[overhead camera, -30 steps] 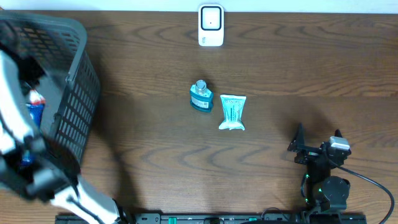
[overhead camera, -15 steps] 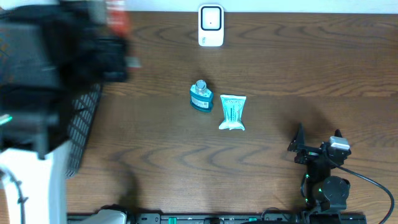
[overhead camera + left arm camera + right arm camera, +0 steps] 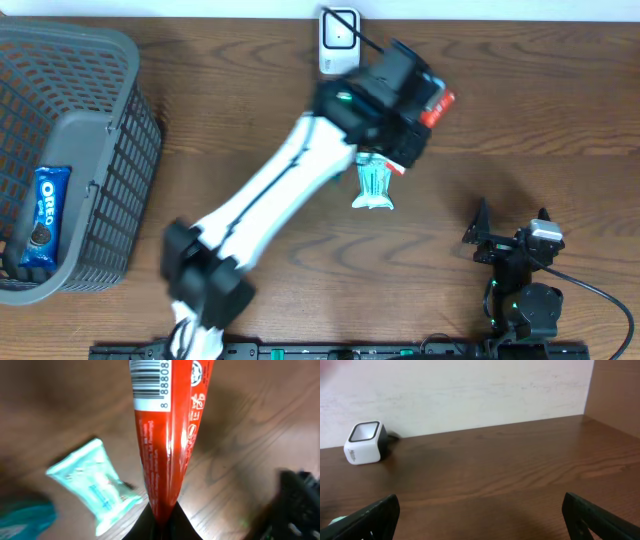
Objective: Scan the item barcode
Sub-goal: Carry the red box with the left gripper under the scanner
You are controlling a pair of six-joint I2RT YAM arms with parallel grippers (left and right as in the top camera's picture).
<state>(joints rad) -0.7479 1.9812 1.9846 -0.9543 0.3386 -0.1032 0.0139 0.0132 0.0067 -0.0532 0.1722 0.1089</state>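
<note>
My left gripper (image 3: 413, 130) is shut on the bottom edge of a red packet (image 3: 437, 107), held above the table just right of centre and a little in front of the white scanner (image 3: 340, 42). In the left wrist view the red packet (image 3: 167, 440) rises from the closed jaws of the left gripper (image 3: 161, 521), its barcode (image 3: 150, 380) at the top of the frame. My right gripper (image 3: 512, 220) rests at the front right, open, with nothing between its fingers (image 3: 375, 517). The right wrist view has the scanner (image 3: 365, 442) far off to the left.
A mint-green packet (image 3: 374, 186) lies below the left arm and shows in the wrist view as well, mint-green packet (image 3: 95, 485), next to a teal item (image 3: 22, 515). A grey basket (image 3: 125, 140) at the left holds a blue Oreo pack (image 3: 45, 215).
The left arm has swung from the basket at the left across to the table's centre, carrying the red packet. The right arm has not moved.
</note>
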